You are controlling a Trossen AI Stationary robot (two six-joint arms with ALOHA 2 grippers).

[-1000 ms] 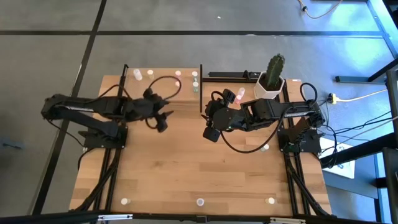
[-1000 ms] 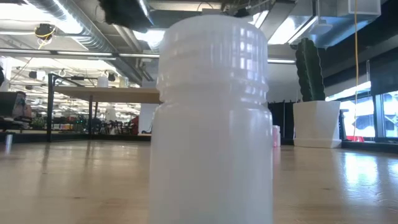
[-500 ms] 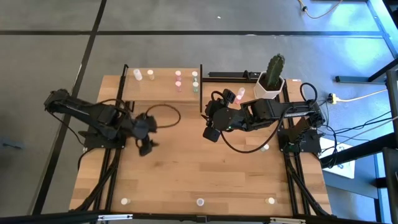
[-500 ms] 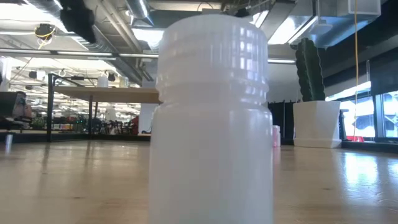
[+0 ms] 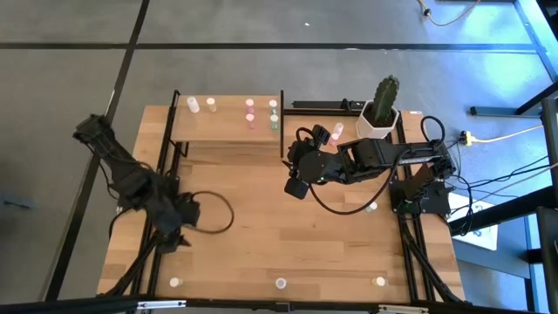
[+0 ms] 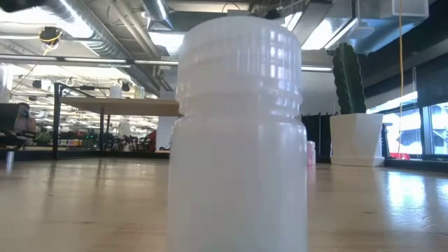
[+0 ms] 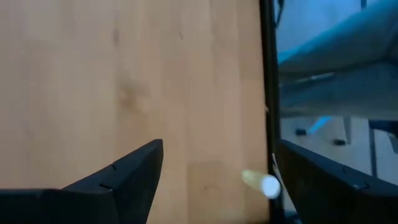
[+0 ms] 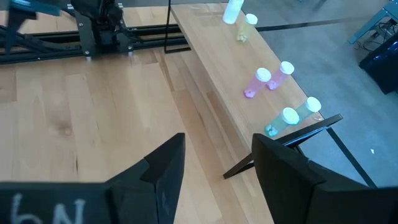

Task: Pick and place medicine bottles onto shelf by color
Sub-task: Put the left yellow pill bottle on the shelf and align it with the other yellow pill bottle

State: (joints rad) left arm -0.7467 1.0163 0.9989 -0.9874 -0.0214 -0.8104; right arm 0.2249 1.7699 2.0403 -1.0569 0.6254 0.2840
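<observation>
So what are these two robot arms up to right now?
They are sorting small medicine bottles by colour onto the shelf. Six stand there in pairs: white and yellow, pink, green. The left tool, open and empty, is still well up near the table's front left, where a bottle lies. The right tool hovers open beside the shelf.

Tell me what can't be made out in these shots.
- Low view: the white bottle up close hides the table's middle and most of the shelf.
- High view: the near-edge bottles' colours, too small.
- Left wrist view: the bottle between the left gripper's open fingers, blurred.
</observation>
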